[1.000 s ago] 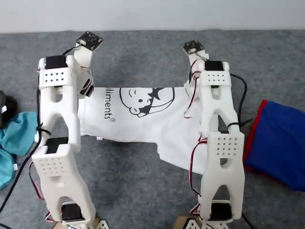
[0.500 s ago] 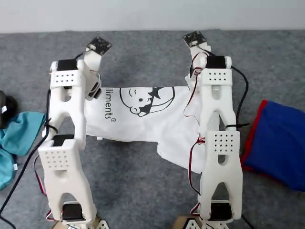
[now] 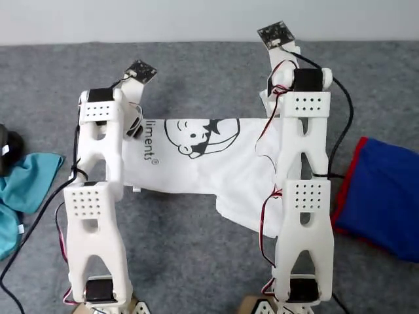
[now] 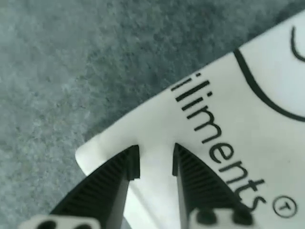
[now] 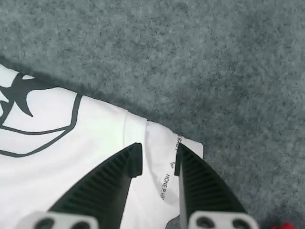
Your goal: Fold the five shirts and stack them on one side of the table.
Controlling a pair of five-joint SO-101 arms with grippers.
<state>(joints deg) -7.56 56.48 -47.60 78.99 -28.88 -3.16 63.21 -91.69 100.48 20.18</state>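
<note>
A white shirt (image 3: 196,170) with a black print lies spread on the grey table, its lower right part folded into a slanted flap. The left gripper (image 4: 156,162) sits over the shirt's (image 4: 228,119) far left corner, next to the printed letters. Its fingers (image 4: 119,176) stand a narrow gap apart, with flat fabric showing between them. My right gripper (image 5: 159,160) sits over the far right corner of the shirt (image 5: 71,143), by the small label, and is just as narrowly open. Both white arms (image 3: 98,163) (image 3: 304,163) stretch over the shirt's two ends.
A folded blue shirt (image 3: 383,196) with a red edge lies at the right side. A crumpled teal shirt (image 3: 26,183) lies at the left edge, with a black object (image 3: 6,147) beside it. Bare grey table runs beyond the white shirt's far edge.
The right arm has risen, and the left arm has come down and shifted right. The white shirt has stayed where it was.
</note>
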